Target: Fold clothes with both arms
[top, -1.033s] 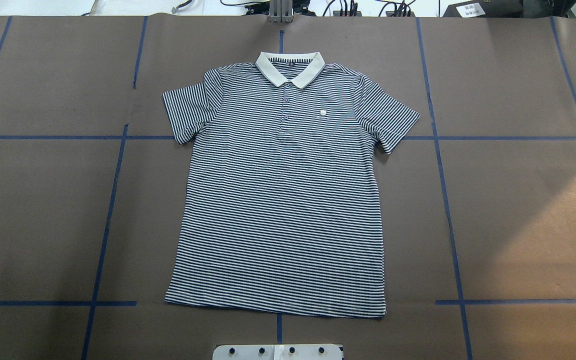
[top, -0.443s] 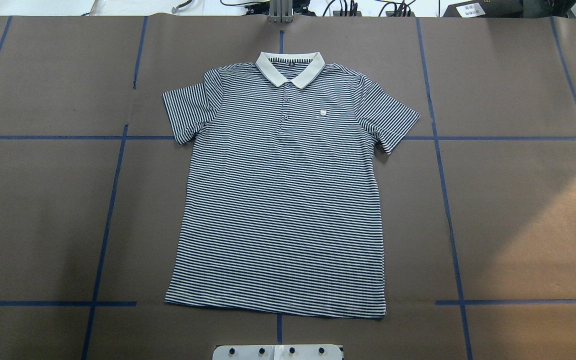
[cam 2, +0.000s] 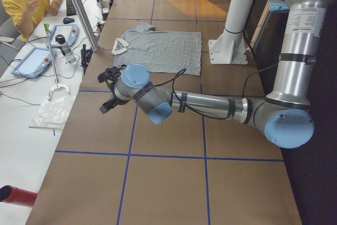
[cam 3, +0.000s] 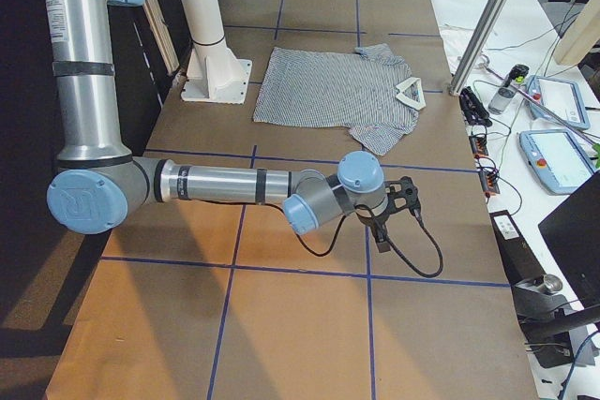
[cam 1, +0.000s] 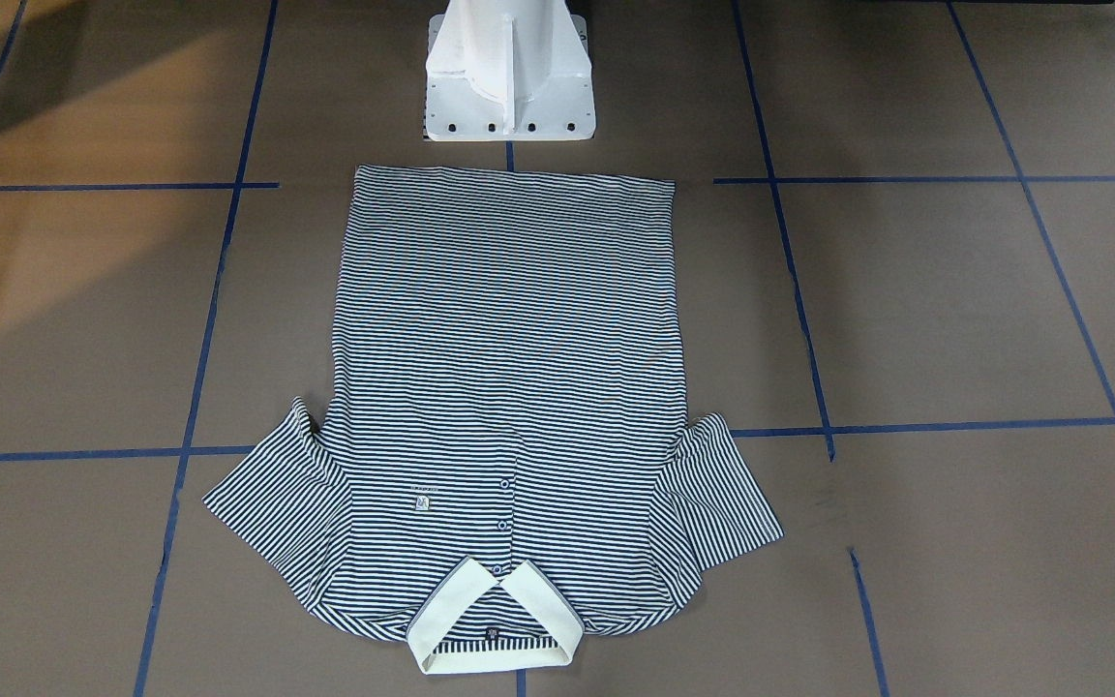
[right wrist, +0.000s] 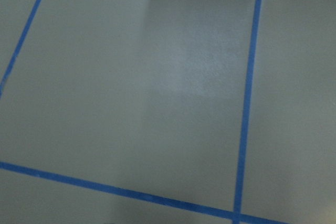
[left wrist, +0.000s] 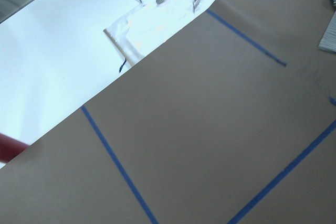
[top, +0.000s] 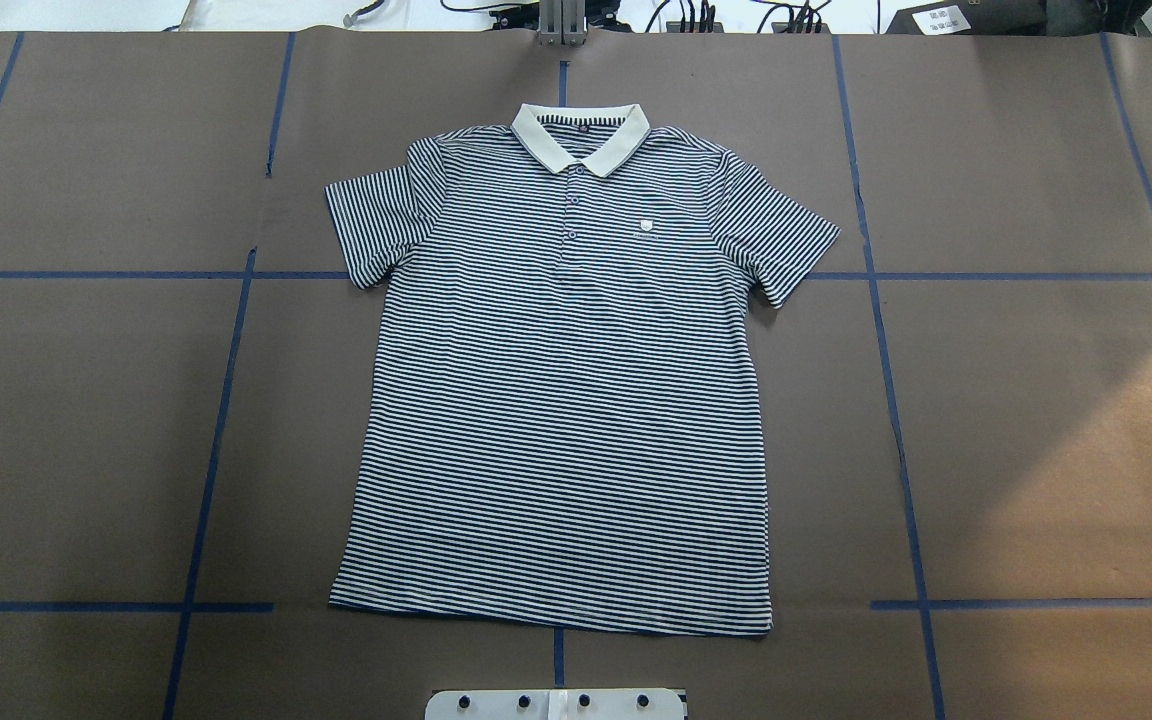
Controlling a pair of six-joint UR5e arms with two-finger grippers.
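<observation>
The striped polo shirt lies flat and face up on the brown table, collar at the far side and hem near the robot's base. It also shows in the front-facing view and both side views. My left gripper hangs over bare table well away from the shirt's left sleeve. My right gripper hangs over bare table beyond the right sleeve. Both show only in the side views, and both are open. Neither touches the shirt.
The white pedestal base stands just behind the hem. Blue tape lines grid the brown table cover. A white side table with tablets, tools and a plastic bag runs along the far edge, with a seated person in yellow.
</observation>
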